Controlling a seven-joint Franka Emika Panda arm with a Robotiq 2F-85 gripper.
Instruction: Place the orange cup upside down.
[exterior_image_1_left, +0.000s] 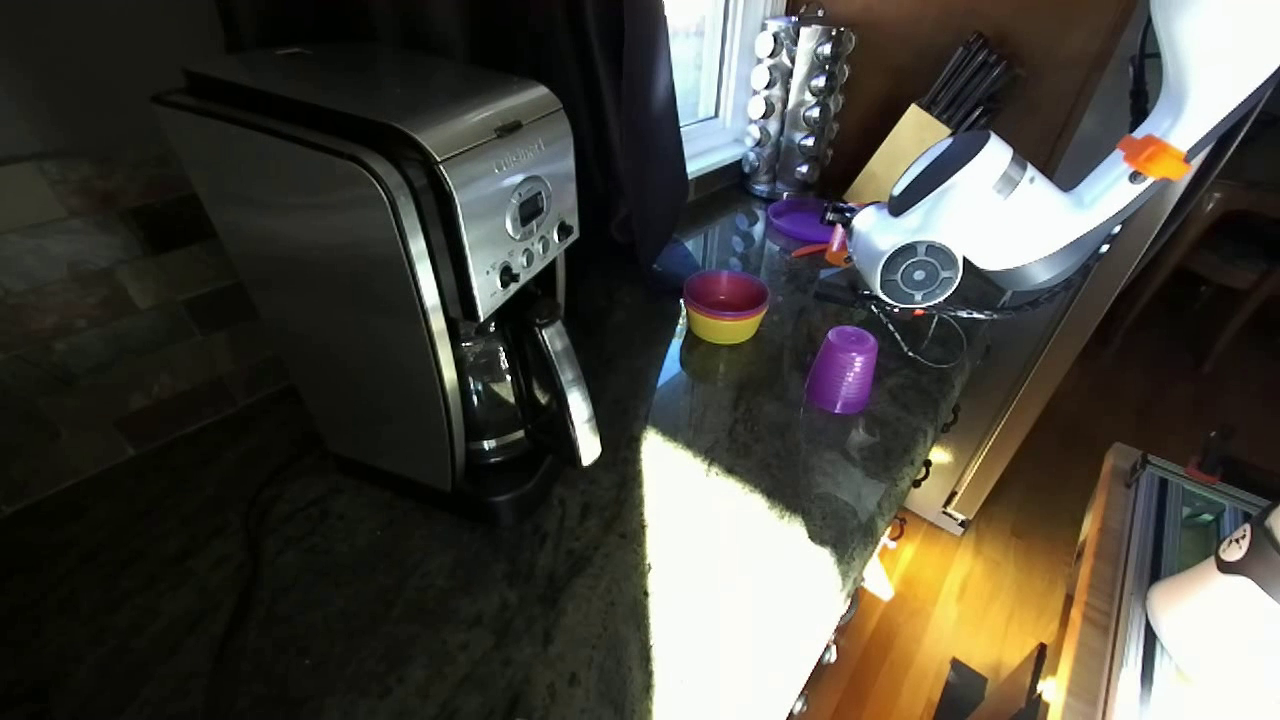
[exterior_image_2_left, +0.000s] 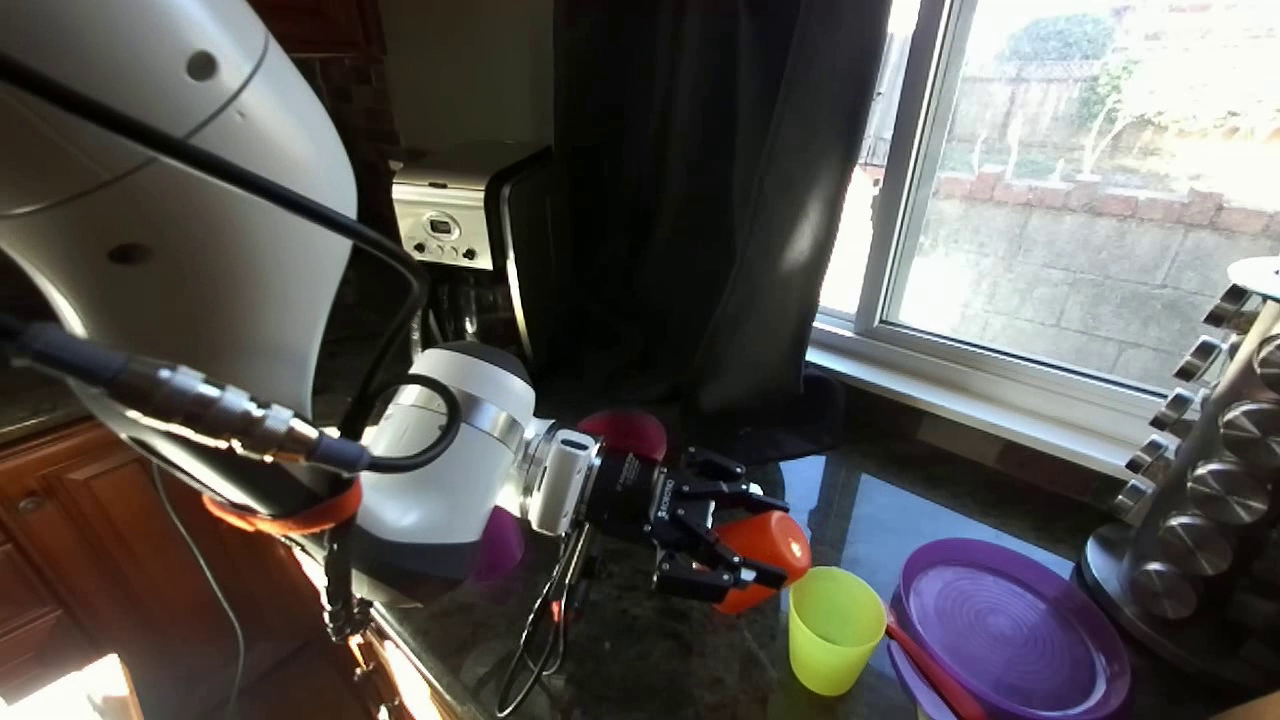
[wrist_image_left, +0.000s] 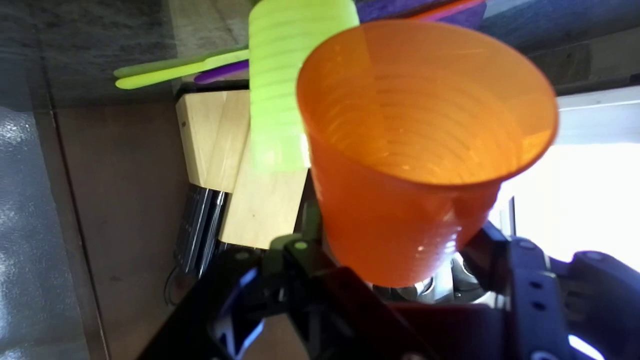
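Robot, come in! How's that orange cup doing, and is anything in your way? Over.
Gripper closed on the orange cup. Cup tilted, not yet standing upside down. Yellow-green cup upright close by, might get bumped.

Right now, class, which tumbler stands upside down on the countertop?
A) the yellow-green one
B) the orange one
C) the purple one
C: in an exterior view the purple tumbler stands narrower end up, whereas the yellow-green tumbler stands mouth up and the orange tumbler is held in the gripper.
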